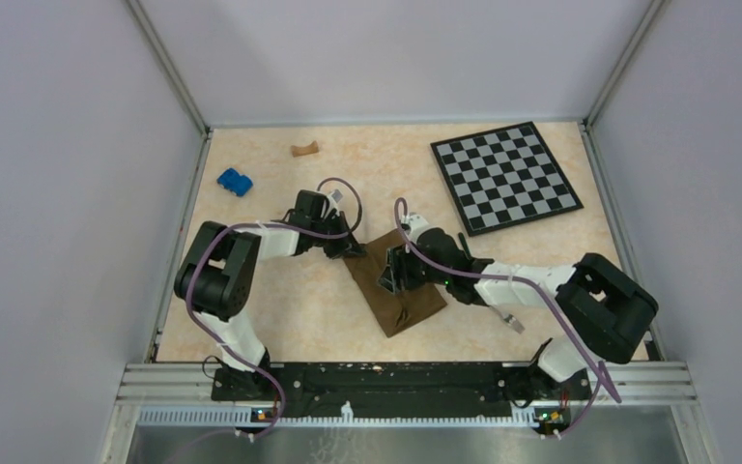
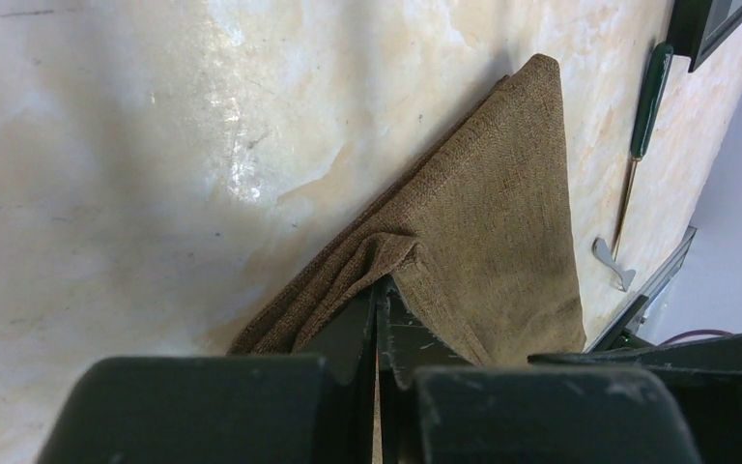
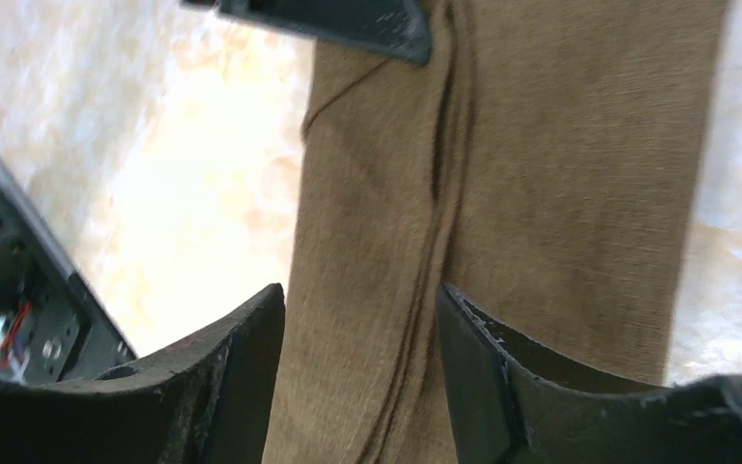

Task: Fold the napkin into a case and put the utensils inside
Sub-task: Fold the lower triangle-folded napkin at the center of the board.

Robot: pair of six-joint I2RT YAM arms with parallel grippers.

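Left gripper (image 2: pixel 380 300) pinching napkin (image 2: pixel 502 193) edge; right gripper (image 3: pixel 359 300) spread above; checkerboard (image 1: pixel 505 176) beyond.

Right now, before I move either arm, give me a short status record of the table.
napkin: folded into a layered strip
left gripper: shut on a napkin corner
right gripper: open, over the napkin, fingers astride a fold line
utensil: green-handled, on the table beyond the napkin
elsewhere: checkerboard, blue block, tan piece
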